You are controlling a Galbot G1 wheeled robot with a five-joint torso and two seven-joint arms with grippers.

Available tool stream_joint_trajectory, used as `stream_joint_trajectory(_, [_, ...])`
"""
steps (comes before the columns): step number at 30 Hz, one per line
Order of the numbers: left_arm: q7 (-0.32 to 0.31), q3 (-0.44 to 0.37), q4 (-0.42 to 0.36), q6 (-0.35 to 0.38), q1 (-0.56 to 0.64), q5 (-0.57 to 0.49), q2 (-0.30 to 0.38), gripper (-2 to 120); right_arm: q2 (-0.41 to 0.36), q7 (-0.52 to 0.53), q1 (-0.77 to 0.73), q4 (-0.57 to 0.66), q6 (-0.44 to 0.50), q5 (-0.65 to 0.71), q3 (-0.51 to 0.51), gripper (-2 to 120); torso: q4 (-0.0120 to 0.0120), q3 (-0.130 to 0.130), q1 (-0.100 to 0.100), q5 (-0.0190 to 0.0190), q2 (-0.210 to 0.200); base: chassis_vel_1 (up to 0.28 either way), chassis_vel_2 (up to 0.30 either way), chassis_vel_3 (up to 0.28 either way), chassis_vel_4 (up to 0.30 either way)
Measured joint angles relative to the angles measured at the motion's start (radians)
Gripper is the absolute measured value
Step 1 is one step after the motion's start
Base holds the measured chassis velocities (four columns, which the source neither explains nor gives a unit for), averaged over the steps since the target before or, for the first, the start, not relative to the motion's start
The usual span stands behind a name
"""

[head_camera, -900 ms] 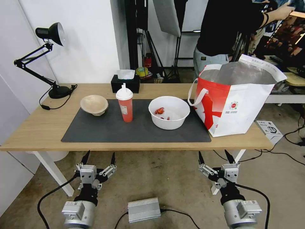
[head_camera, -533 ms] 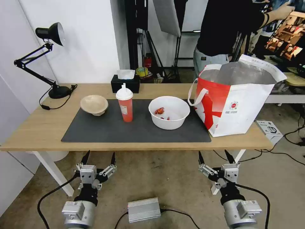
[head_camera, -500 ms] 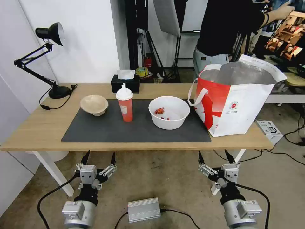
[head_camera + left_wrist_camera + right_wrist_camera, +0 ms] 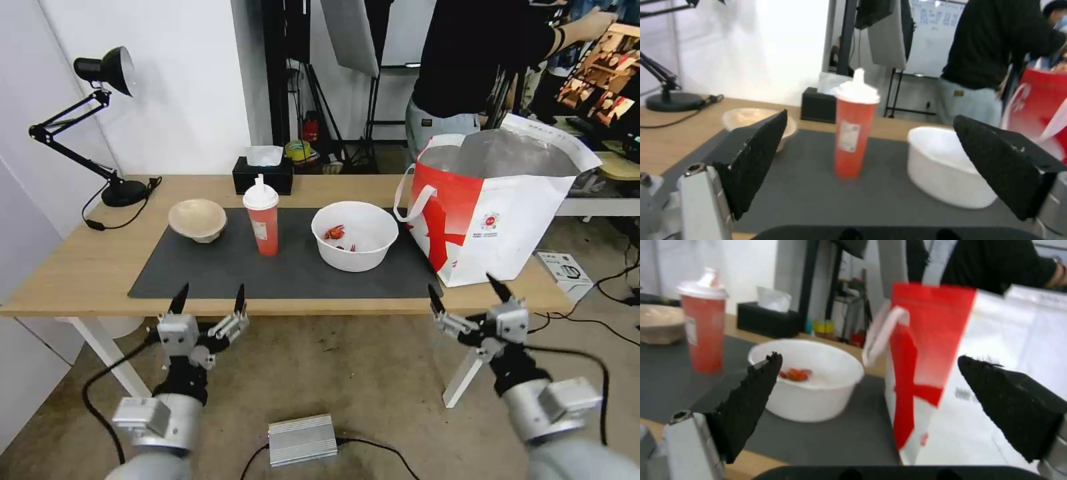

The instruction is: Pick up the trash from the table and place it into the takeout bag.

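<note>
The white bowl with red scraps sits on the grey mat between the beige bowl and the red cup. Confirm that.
Not quite. In the head view the white bowl sits on the grey mat between the red cup and the takeout bag; the beige bowl lies beyond the cup.

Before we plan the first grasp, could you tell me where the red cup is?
In the head view, the red cup stands upright on the grey mat, between the beige bowl and the white bowl.

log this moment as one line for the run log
left gripper: open, at table edge | right gripper: open, near bag | cup, white bowl, beige bowl: on mat, untouched
</note>
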Motion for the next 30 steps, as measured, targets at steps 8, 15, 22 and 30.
stream_joint_trajectory(8, [-0.046,0.017,-0.009,0.008,-0.023,-0.047,0.044,100,-0.005,-0.008,0.003,-0.007,-0.003,0.002,-0.006,100,-0.0002,0.0,0.0,-0.0001,0.0,0.0,0.0,0.0,0.0])
stream_joint_trajectory(15, [-0.045,0.014,-0.009,0.008,-0.018,-0.043,0.042,100,-0.011,-0.031,0.018,-0.03,0.001,0.024,-0.023,100,-0.0003,0.0,0.0,-0.0001,0.0,0.0,0.0,0.0,0.0])
stream_joint_trajectory(22, [-0.052,-0.011,-0.006,0.071,0.005,-0.04,0.043,100,-0.06,-0.079,0.091,-0.076,0.012,0.156,-0.043,100,-0.0003,0.0,0.0,-0.0001,0.0,0.0,0.0,0.0,0.0])
stream_joint_trajectory(30, [-0.062,-0.035,-0.005,0.105,0.02,-0.041,0.044,100,-0.134,-0.083,0.189,-0.125,0.004,0.235,-0.057,100,-0.0002,0.0,0.0,-0.0001,0.0,0.0,0.0,0.0,0.0])
